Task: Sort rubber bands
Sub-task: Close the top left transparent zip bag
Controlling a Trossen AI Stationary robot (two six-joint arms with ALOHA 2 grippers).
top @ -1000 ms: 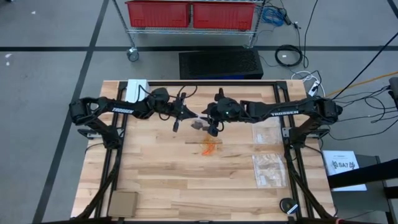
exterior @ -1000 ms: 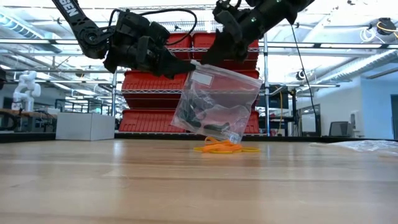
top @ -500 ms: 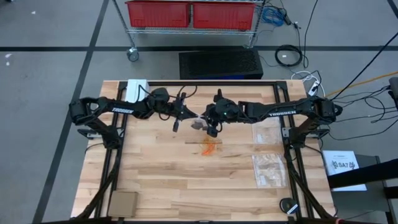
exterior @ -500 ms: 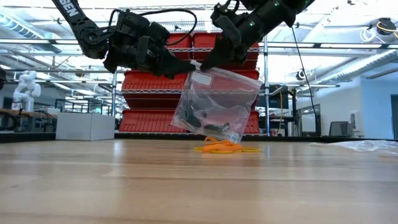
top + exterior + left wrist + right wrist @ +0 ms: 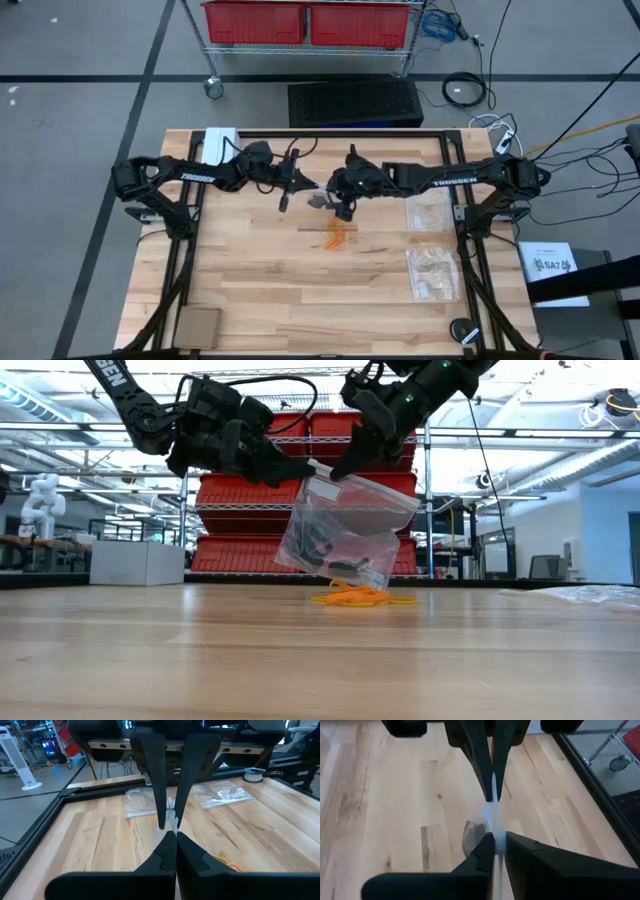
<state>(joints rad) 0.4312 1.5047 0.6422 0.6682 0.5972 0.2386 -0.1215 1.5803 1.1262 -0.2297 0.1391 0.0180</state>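
Both arms meet above the middle of the wooden table [image 5: 250, 290], w/ a clear zip bag [image 5: 348, 532] hanging in the air btwn them. The left gripper [image 5: 296, 466] is fully closed, pinching the bag's top edge at 1 corner; in the left wrist view its 2 dark fingers [image 5: 167, 852] press together on the thin plastic. The right gripper [image 5: 338, 470] faces it from the other side, fingers also clamped tight on the same top edge just beside the left one; the right wrist view shows the plastic sandwiched edge-on btwn its fingers [image 5: 485, 851], w/ the left gripper's tips directly opposite. The bag hangs tilted, its bottom corner low, near the tabletop but whether it touches can't be told. Inside it sit dark rubber bands [image 5: 322, 548], bunched toward the lower part. Directly under the bag, on the wood, lies a small heap of orange rubber bands [image 5: 356, 597]; from the high view they show as an orange cluster [image 5: 338, 236] near table centre, just in front of the 2 grippers. 2 more clear bags [image 5: 431, 245] lie flat along the table's right side, well apart from the held one. A tan square pad [image 5: 198, 326] sits at the near left corner. Red bins [image 5: 305, 22] on a wire rack stand beyond the table.
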